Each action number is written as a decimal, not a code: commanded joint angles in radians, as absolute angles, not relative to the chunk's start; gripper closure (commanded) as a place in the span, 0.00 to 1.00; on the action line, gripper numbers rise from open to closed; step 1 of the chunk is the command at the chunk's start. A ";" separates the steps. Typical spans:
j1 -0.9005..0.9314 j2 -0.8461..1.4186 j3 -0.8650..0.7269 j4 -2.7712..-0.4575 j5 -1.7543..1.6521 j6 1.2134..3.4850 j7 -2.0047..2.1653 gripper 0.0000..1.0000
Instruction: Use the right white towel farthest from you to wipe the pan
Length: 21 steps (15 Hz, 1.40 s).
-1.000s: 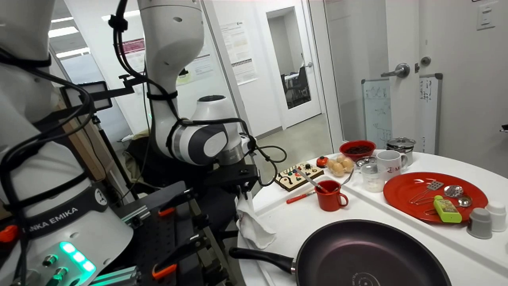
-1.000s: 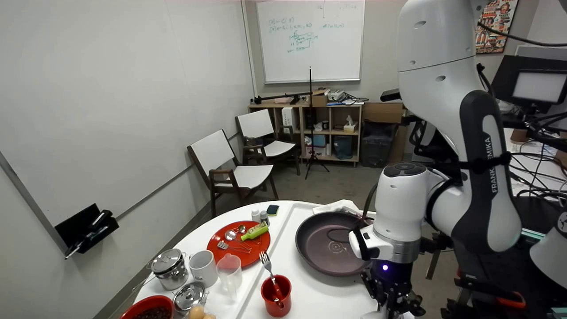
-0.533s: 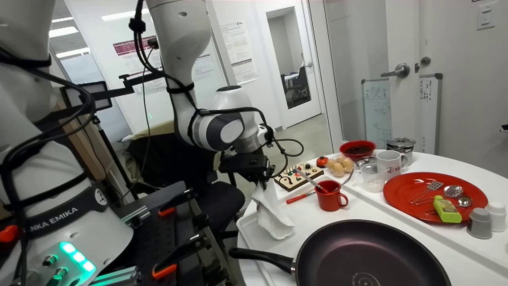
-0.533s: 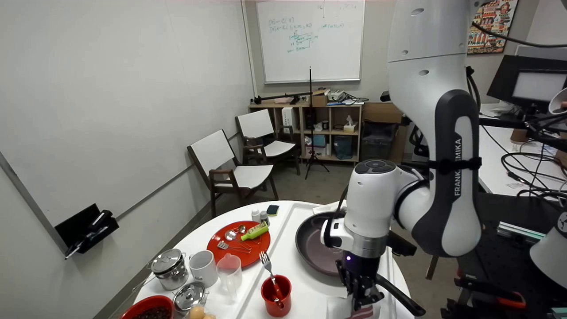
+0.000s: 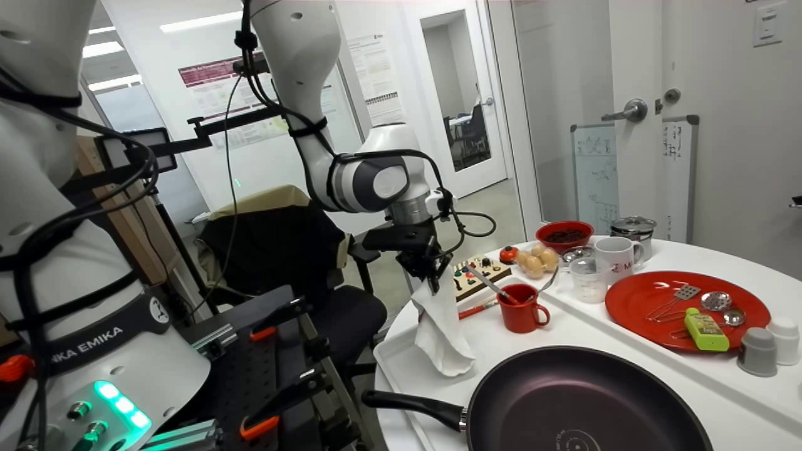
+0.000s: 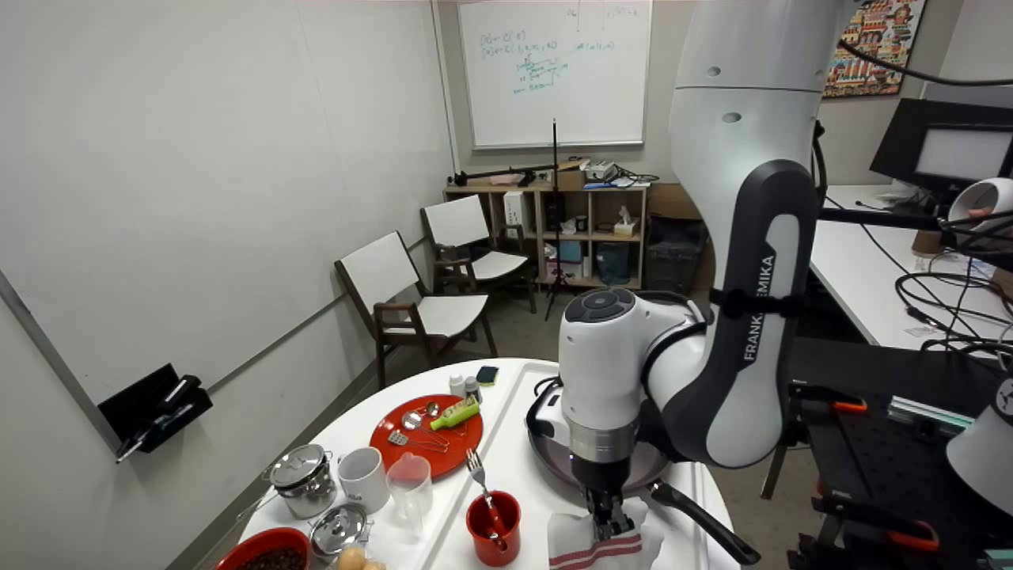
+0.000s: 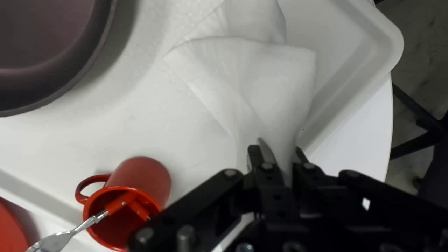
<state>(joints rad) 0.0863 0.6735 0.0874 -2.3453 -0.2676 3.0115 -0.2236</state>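
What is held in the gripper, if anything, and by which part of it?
The gripper holds a white towel near its upper end; the rest hangs below. Corner or edge: I cannot tell.

1. Gripper [image 7: 279,148] moving further over tray [image 5: 401,369]; pan [image 5: 583,401] getting nearer it.
2. White towel [image 5: 443,341] travelling along, trailing below gripper.
3. Its red stripes [image 6: 582,553] showing more under gripper in an exterior view.

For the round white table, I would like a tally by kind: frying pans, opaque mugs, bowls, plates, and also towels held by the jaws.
Black round frying pan: 1
Red cylindrical mug and white cylindrical mug: 2
Red round bowl: 1
Red round plate: 1
White cloth towel: 1
Total: 6
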 commanded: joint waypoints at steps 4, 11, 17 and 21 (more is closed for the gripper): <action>0.150 0.694 0.054 -2.227 -0.226 2.816 -0.126 0.98; 0.161 0.702 0.042 -2.193 -0.234 2.751 -0.076 0.65; 0.171 0.705 0.030 -2.186 -0.239 2.734 -0.052 0.23; 0.178 0.703 0.019 -2.199 -0.245 2.748 -0.045 0.00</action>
